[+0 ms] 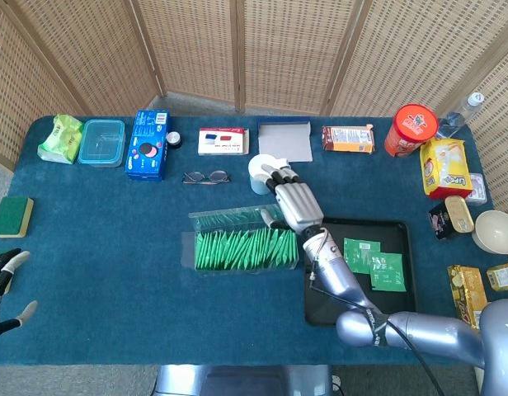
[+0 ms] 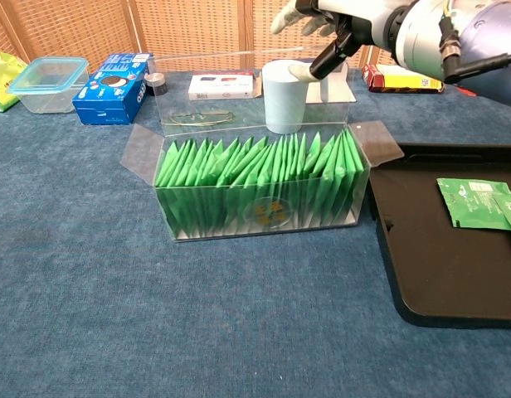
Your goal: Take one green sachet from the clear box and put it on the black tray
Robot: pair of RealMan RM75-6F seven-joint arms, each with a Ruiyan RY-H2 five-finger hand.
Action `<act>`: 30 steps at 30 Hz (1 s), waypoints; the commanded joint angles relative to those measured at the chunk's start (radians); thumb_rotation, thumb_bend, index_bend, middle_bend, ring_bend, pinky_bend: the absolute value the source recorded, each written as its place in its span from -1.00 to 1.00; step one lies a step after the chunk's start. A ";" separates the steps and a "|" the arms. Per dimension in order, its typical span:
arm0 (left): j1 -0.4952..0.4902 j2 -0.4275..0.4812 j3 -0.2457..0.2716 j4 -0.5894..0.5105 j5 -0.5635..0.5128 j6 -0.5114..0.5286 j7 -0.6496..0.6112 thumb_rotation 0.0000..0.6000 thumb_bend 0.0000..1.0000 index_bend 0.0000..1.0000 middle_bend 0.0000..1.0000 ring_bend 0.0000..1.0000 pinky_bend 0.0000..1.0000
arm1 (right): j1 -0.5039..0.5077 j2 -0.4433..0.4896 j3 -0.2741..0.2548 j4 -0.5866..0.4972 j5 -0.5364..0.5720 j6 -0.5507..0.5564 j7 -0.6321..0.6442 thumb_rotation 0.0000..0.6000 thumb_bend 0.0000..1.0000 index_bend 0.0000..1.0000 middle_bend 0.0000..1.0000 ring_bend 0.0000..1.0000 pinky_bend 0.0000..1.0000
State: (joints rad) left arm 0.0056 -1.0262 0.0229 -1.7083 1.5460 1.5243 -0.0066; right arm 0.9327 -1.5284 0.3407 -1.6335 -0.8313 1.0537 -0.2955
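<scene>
With our right hand (image 1: 291, 202) empty, fingers spread, above the clear box (image 1: 242, 245) at 9 o'clock of the black tray (image 1: 323, 308), we judge a careless reach could pinch several packed green sachets (image 2: 255, 178) or tip the pale cup (image 2: 284, 95).

The tabletop (image 1: 105, 247), covered in blue cloth, carried a clear box (image 1: 242, 243) of green sachets directly under the right hand (image 1: 293, 205), with a black tray (image 1: 320, 309) just to the hand's right and a pale mug (image 1: 259, 175) just behind it. Farther back from the hand lay glasses (image 1: 206, 176), a blue biscuit box (image 1: 148, 145), a lidded container (image 1: 102, 142) and a red canister (image 1: 412, 129). Well to its left sat a green sponge (image 1: 12, 216).
</scene>
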 commanded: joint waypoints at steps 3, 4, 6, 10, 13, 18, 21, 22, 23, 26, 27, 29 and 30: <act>-0.001 -0.002 0.000 0.001 -0.001 -0.003 0.000 1.00 -0.53 -0.74 -0.76 -0.79 -0.52 | -0.003 -0.006 0.002 0.008 -0.001 0.009 -0.005 1.00 -0.09 -0.43 -0.89 -0.76 -0.78; -0.002 -0.002 0.001 0.001 0.000 -0.004 0.000 1.00 -0.53 -0.74 -0.76 -0.79 -0.52 | -0.002 -0.005 -0.001 0.009 0.010 -0.001 -0.010 1.00 -0.09 -0.33 -0.89 -0.76 -0.78; -0.002 -0.002 0.000 0.002 -0.001 -0.004 -0.002 1.00 -0.53 -0.74 -0.76 -0.79 -0.52 | 0.002 0.001 0.002 0.005 0.036 -0.022 -0.017 1.00 -0.09 -0.14 -0.88 -0.76 -0.78; -0.001 -0.001 0.000 0.004 -0.001 -0.002 -0.005 1.00 -0.53 -0.74 -0.76 -0.79 -0.52 | 0.006 0.003 0.005 0.003 0.047 -0.023 -0.029 1.00 -0.09 0.10 -0.78 -0.76 -0.78; 0.000 -0.001 0.000 0.004 -0.001 -0.002 -0.006 1.00 -0.52 -0.74 -0.76 -0.79 -0.52 | 0.009 0.003 0.004 0.005 0.054 -0.023 -0.039 1.00 -0.09 0.19 -0.71 -0.76 -0.78; -0.001 -0.001 0.000 0.004 0.001 -0.001 -0.008 1.00 -0.53 -0.74 -0.76 -0.79 -0.52 | 0.011 0.003 0.002 0.007 0.055 -0.020 -0.052 1.00 -0.09 0.38 -0.58 -0.75 -0.78; -0.001 -0.001 0.000 0.004 0.001 0.000 -0.010 1.00 -0.52 -0.74 -0.76 -0.79 -0.52 | 0.010 0.005 0.001 0.007 0.053 -0.021 -0.053 1.00 -0.09 0.47 -0.50 -0.74 -0.78; -0.001 -0.001 0.000 0.005 0.002 0.000 -0.010 1.00 -0.53 -0.74 -0.76 -0.79 -0.52 | 0.011 0.006 0.001 0.007 0.053 -0.022 -0.055 1.00 -0.09 0.50 -0.48 -0.74 -0.78; -0.001 -0.001 0.000 0.005 0.002 -0.001 -0.010 1.00 -0.52 -0.74 -0.76 -0.79 -0.52 | 0.011 0.007 0.000 0.007 0.053 -0.023 -0.056 1.00 -0.09 0.53 -0.46 -0.74 -0.78; -0.001 -0.002 0.001 0.005 0.003 -0.001 -0.010 1.00 -0.53 -0.74 -0.76 -0.79 -0.52 | 0.012 0.012 -0.002 0.005 0.055 -0.033 -0.058 1.00 -0.09 0.60 -0.41 -0.74 -0.78; -0.001 -0.002 0.001 0.005 0.003 -0.001 -0.011 1.00 -0.53 -0.74 -0.76 -0.79 -0.52 | 0.012 0.015 -0.003 0.002 0.058 -0.038 -0.057 1.00 -0.09 0.61 -0.40 -0.74 -0.78; -0.001 -0.002 0.001 0.006 0.003 0.000 -0.011 1.00 -0.53 -0.74 -0.76 -0.79 -0.52 | 0.012 0.021 -0.002 -0.002 0.061 -0.046 -0.053 1.00 -0.09 0.62 -0.40 -0.74 -0.79; -0.001 -0.002 0.001 0.006 0.003 0.000 -0.010 1.00 -0.52 -0.74 -0.76 -0.79 -0.52 | 0.011 0.024 -0.002 -0.004 0.063 -0.050 -0.052 1.00 -0.08 0.62 -0.40 -0.74 -0.79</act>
State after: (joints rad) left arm 0.0048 -1.0279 0.0236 -1.7020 1.5488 1.5245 -0.0167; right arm 0.9442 -1.5062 0.3385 -1.6363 -0.7697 1.0050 -0.3482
